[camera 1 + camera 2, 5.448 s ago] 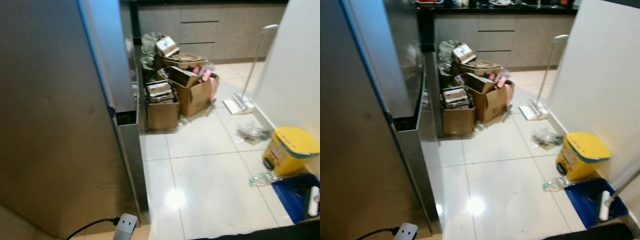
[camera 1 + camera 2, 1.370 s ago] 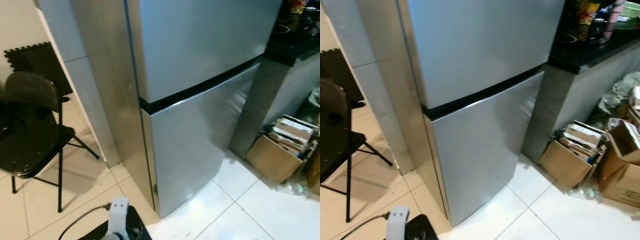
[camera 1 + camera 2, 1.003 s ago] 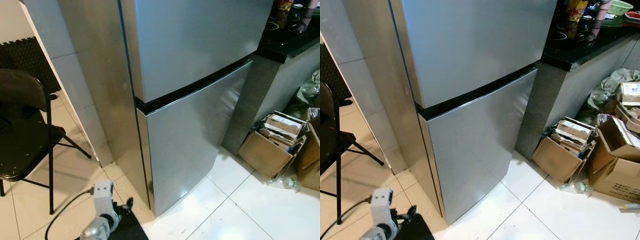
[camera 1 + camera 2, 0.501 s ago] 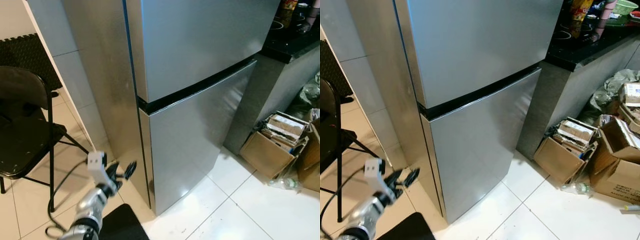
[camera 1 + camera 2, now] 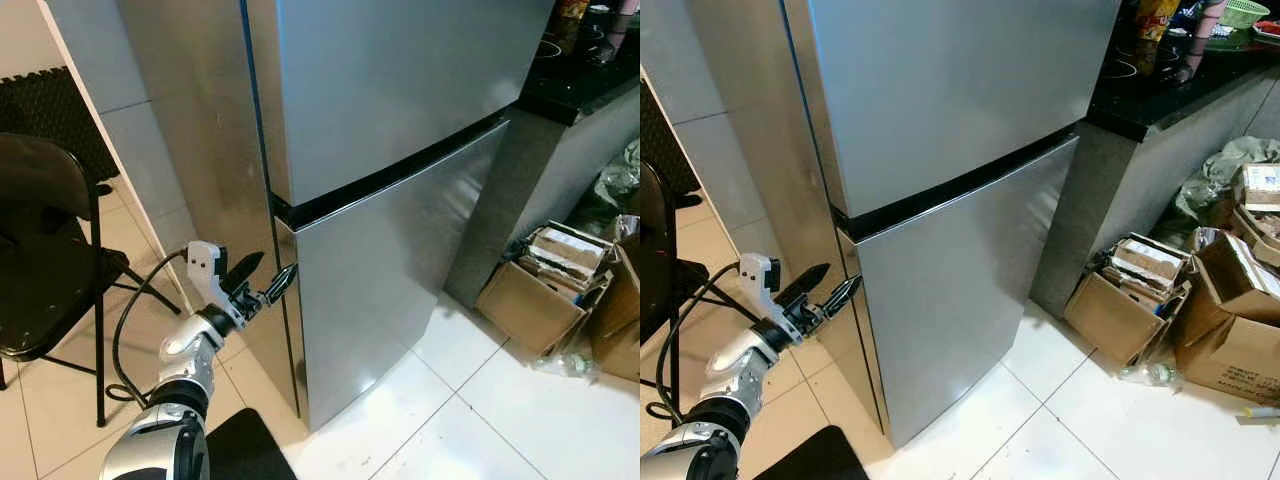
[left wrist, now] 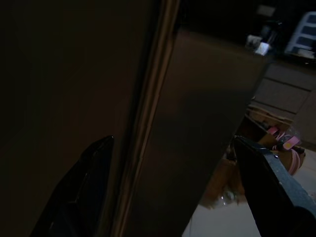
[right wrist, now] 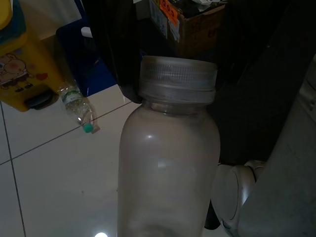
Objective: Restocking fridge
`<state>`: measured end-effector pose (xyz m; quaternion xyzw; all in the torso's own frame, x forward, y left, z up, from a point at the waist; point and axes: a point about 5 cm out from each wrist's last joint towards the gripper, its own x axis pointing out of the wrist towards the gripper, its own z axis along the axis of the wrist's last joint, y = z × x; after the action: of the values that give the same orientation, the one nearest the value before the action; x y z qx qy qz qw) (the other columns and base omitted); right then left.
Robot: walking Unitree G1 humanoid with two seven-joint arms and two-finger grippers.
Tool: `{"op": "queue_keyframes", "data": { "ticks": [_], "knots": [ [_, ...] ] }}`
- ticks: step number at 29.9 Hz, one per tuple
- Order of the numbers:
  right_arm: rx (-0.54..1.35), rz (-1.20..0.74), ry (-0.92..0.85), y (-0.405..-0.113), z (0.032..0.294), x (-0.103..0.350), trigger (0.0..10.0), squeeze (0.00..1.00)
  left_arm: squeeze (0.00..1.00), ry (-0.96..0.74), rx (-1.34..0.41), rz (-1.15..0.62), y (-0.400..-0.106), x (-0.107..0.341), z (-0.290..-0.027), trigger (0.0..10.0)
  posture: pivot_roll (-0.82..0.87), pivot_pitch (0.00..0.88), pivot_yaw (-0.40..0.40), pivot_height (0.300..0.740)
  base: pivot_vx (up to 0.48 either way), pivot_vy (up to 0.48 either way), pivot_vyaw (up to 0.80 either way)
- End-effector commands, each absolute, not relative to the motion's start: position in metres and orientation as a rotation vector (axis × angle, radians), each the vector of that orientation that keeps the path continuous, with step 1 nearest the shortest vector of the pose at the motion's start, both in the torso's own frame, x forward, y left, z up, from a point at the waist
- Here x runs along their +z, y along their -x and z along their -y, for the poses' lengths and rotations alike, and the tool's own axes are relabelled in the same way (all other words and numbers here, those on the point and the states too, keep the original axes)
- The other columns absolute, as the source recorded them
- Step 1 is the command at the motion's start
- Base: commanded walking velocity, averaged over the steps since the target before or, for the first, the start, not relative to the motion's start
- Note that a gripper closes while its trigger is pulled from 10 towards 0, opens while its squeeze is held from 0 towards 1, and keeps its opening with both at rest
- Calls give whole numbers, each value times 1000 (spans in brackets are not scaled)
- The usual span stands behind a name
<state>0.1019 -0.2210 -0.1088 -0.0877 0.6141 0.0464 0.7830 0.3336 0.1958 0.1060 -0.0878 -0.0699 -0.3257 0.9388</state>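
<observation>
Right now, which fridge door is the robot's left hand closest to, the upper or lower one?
The lower door: the left hand, fingers spread, reaches its left edge just below the black gap.

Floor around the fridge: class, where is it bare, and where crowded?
Bare white tiles lie in front of the fridge, bordered by its lower door and the cardboard boxes. Crowded: boxes heaped beside the counter; the black chair to the left.

Silver fridge (image 5: pixel 400 120); yellow bin (image 7: pixel 19 64); black chair (image 5: pixel 45 250).
</observation>
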Motion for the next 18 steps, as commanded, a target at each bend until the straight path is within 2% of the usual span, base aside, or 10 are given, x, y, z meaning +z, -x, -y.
{"op": "queue_keyframes", "data": {
  "ticks": [1, 5, 11, 18],
  "knots": [
    [90, -1317, 185, -102, 222, -109, 10000, 0, 0, 150, -694, 188, -338, 117, -194, 10000, -1, 0, -42, 740, 0, 0, 0],
    [90, -1315, 186, -102, 223, -108, 10000, 0, 0, 164, -742, 189, -338, 116, -182, 10000, -3, 0, -43, 740, 0, 0, 0],
    [92, -1314, 187, -103, 223, -108, 10000, 0, 0, 199, -906, 179, -331, 112, -160, 10000, -1, 0, -45, 740, 0, 0, 0],
    [91, -1314, 188, -102, 222, -108, 10000, 0, 0, 205, -983, 145, -326, 106, -152, 10000, -4, 0, -40, 740, 0, 0, 0]
  ]
}}
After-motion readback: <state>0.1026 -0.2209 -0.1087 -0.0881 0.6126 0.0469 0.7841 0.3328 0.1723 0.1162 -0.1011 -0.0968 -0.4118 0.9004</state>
